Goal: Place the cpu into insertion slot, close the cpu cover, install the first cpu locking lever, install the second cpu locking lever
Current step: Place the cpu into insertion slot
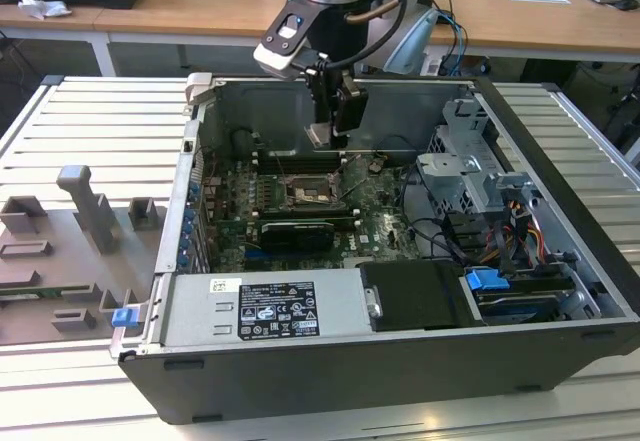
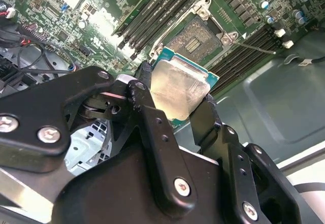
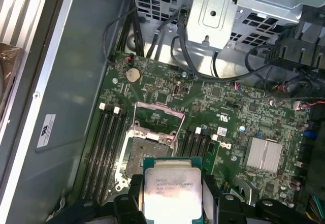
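Note:
My gripper [image 1: 328, 131] hangs inside the open computer case, shut on the cpu [image 1: 318, 136], a flat silvery square chip. In both wrist views the black fingers [image 2: 147, 97] clamp the cpu [image 2: 175, 94] by two opposite edges. Its printed top faces the first wrist view, cpu [image 3: 171, 193]. The insertion slot [image 3: 145, 154] lies open on the green board just beyond the chip, and the chip is clear above the insertion slot [image 1: 305, 194]. The cpu cover [image 3: 158, 116] is swung back off the slot. A thin lever rod [image 2: 256, 48] sticks out beside the insertion slot [image 2: 197, 35].
Long black memory slots [image 3: 106, 148] flank the socket on both sides. A black card [image 1: 297, 231] lies in front of it. The power supply [image 1: 265, 306], drive cage [image 1: 470, 166] and loose cables [image 3: 177, 46] crowd the case. A grey fixture plate [image 1: 70, 251] sits outside the case at the exterior view's left.

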{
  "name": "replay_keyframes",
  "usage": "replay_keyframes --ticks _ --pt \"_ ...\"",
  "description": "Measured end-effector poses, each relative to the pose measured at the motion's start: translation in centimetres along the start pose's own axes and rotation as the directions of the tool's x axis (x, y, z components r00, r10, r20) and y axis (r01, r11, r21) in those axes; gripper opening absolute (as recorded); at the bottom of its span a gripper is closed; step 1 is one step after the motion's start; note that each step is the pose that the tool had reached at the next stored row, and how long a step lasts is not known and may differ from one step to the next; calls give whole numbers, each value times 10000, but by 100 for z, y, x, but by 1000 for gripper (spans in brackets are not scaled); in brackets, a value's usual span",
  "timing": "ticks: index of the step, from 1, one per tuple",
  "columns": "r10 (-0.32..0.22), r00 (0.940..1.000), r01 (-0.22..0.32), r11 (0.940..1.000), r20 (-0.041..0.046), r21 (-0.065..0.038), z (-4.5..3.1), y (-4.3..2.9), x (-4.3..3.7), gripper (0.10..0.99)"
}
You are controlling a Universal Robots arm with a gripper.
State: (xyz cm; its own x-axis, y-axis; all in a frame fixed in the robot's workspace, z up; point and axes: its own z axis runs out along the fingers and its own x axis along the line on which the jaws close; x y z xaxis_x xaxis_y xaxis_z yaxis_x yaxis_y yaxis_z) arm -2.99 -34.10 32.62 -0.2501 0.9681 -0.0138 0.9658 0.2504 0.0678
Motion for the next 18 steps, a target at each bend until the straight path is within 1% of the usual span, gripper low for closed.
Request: replay_keyframes --ticks 2,5,7,9,10,13,18 --pt "52 10000 -52 10000 3 0 7 -3 1 541" --pt "419 9991 -419 9991 27 3 35 -8 2 541" --pt "803 9968 -803 9968 57 9 102 -16 4 541" --pt "870 9962 -870 9962 62 9 138 -18 6 541" --pt "972 9952 -972 9953 69 10 171 -20 7 541" --pt "1672 9858 -1673 9859 119 23 258 -28 10 541" --pt "1719 9850 -1720 9851 121 26 367 -83 33 541"
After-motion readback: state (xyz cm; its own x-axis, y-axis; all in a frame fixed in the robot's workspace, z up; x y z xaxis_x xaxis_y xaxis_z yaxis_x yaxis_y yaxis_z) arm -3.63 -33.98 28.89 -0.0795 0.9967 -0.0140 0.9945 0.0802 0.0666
